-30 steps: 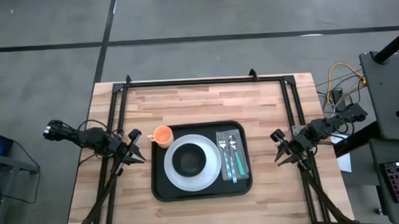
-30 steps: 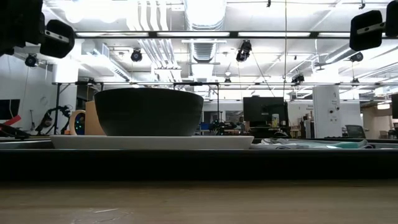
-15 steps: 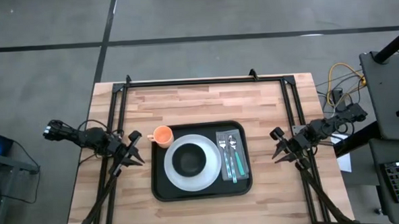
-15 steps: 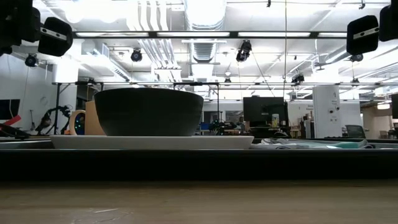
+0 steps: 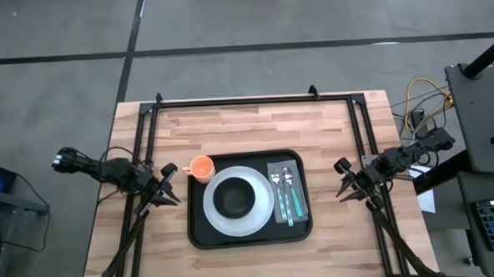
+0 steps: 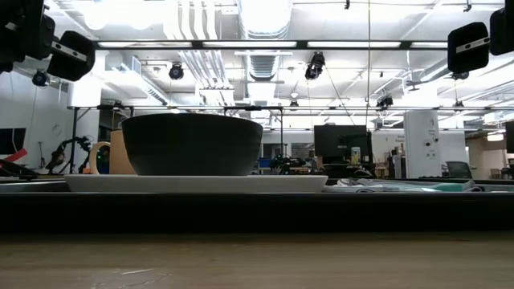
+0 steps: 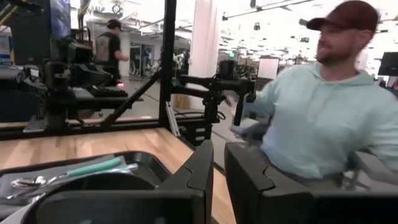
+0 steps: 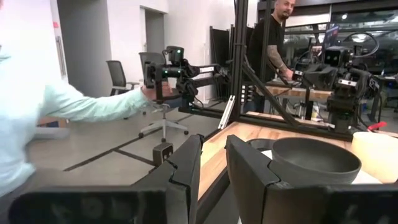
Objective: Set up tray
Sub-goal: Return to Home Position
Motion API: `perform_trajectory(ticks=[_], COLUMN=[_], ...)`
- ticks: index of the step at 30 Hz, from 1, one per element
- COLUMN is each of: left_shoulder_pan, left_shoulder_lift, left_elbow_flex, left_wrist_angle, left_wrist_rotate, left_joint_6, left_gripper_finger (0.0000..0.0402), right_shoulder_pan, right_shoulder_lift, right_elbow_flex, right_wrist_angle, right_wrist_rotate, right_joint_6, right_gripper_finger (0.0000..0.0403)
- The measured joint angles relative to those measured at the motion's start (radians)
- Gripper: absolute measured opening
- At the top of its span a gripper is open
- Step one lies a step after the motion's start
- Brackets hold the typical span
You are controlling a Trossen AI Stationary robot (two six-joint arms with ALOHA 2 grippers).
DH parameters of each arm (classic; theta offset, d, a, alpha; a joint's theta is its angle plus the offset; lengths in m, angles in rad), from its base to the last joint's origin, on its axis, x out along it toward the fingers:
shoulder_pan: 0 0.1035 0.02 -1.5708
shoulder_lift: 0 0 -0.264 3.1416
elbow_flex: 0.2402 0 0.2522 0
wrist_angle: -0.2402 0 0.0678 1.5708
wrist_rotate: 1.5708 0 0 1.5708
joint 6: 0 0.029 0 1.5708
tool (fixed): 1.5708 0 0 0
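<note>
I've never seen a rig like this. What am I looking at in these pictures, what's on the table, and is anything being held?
This is a robot with two dark arms at a wooden table. One picture looks straight down, one looks level across the tabletop, and two come from cameras on the arms' wrists. The left gripper waits beside the tray's left side, the right gripper beside its right; both are slightly open and hold nothing. On the black tray lie a white plate with a dark bowl on it and a grey napkin bearing green-handled cutlery. An orange cup stands at the tray's corner nearest the left gripper. People show in the room behind.
</note>
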Motion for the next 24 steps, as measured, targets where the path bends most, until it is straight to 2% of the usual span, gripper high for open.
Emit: perform_trajectory(ticks=[24], left_shoulder_pan=[0.0], left_shoulder_lift=[0.176], left_elbow_flex=[0.0], left_wrist_angle=[0.001], left_wrist_rotate=[0.0], left_joint_6=[-0.001], left_gripper_finger=[0.0023], right_shoulder_pan=[0.0], right_shoulder_lift=[0.007], right_elbow_flex=[0.0], right_wrist_angle=[0.001], right_wrist_rotate=[-0.001], right_joint_6=[0.0], right_gripper_finger=[0.0068])
